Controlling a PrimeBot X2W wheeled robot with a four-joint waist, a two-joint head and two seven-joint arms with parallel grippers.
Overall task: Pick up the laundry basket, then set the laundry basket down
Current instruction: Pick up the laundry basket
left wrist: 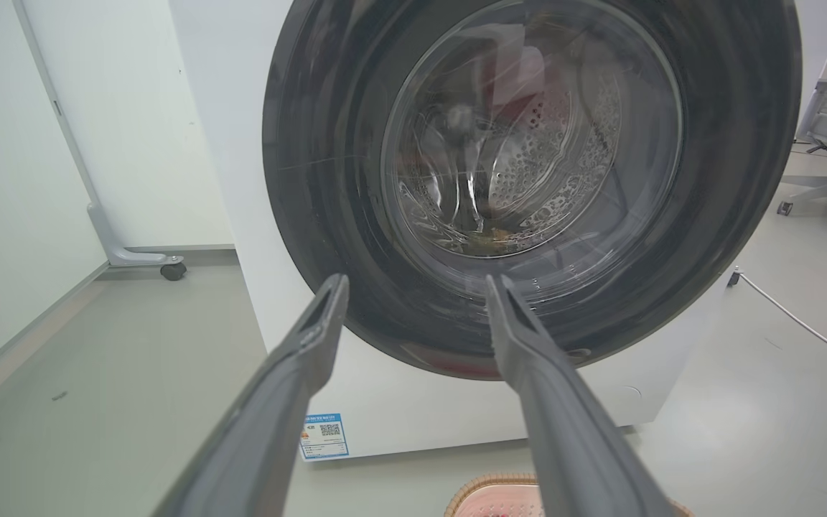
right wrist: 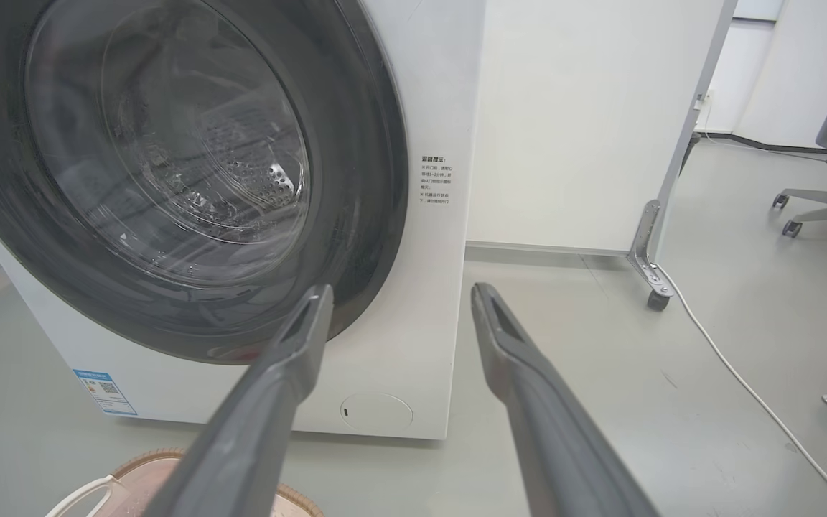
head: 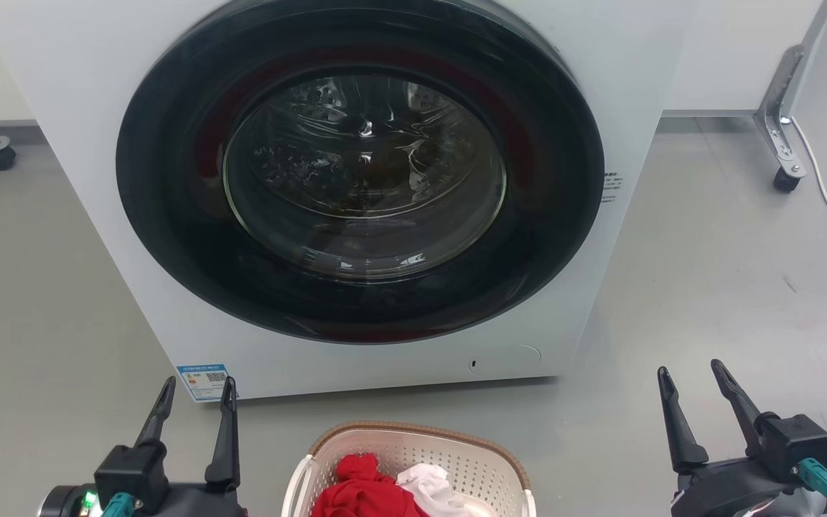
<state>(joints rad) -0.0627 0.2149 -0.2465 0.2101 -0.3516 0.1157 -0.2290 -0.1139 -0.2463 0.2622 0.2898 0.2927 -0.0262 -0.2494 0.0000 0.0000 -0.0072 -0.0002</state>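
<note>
Two empty hands with fingers spread: my left gripper [head: 198, 382] and my right gripper [head: 690, 368] flank the laundry basket [head: 421, 429], touching nothing. It sits on the floor [head: 708, 287] between them, near the washing machine [head: 97, 108], clothes [head: 356, 492] inside. I judge the pickup not yet begun; next I must lower to its side handles and close evenly.
</note>
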